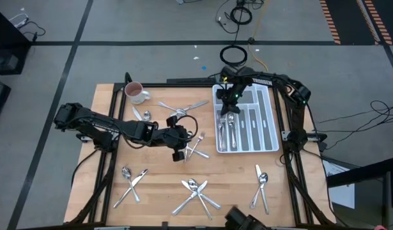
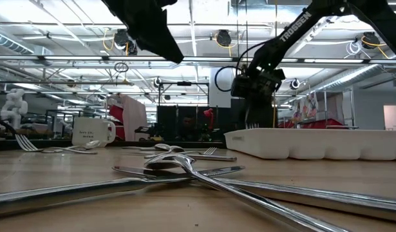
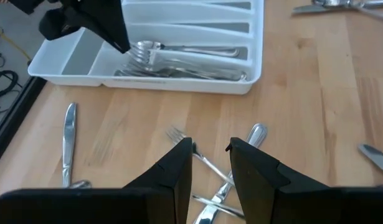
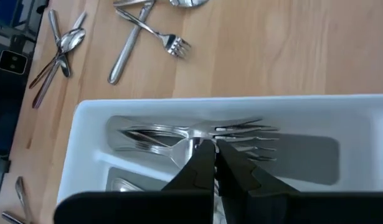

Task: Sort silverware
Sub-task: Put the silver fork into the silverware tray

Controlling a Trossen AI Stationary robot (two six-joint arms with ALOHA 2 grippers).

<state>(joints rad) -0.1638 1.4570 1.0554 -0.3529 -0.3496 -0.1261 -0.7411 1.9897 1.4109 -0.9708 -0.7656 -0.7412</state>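
Observation:
Silverware lies in small crossed piles on the wooden table. One pile, a fork (image 3: 176, 135) and a rounded handle (image 3: 257, 132), lies just under my left gripper (image 3: 210, 155) at the table's middle (image 1: 182, 152); it hovers open above them and touches nothing. Several forks (image 4: 241, 138) lie stacked in the left compartment of the white divided tray (image 1: 271, 124) at the far right. My right gripper (image 4: 215, 152) is low over that compartment (image 1: 229, 105), shut on one fork (image 2: 252, 119). My right gripper pinches a fork between its two shut fingers and comes at it slanting down from the table's far side. The fork hangs below the fingertips, tines (image 2: 252, 121) down, reaching the tray's rim. The fingers hide which part of the fork they hold.
A white mug (image 1: 136, 92) stands at the far left. More silverware lies at the near left (image 1: 132, 182), near middle (image 1: 196, 191), near right (image 1: 261, 185) and far middle (image 1: 183, 105). The tray's right compartments are empty.

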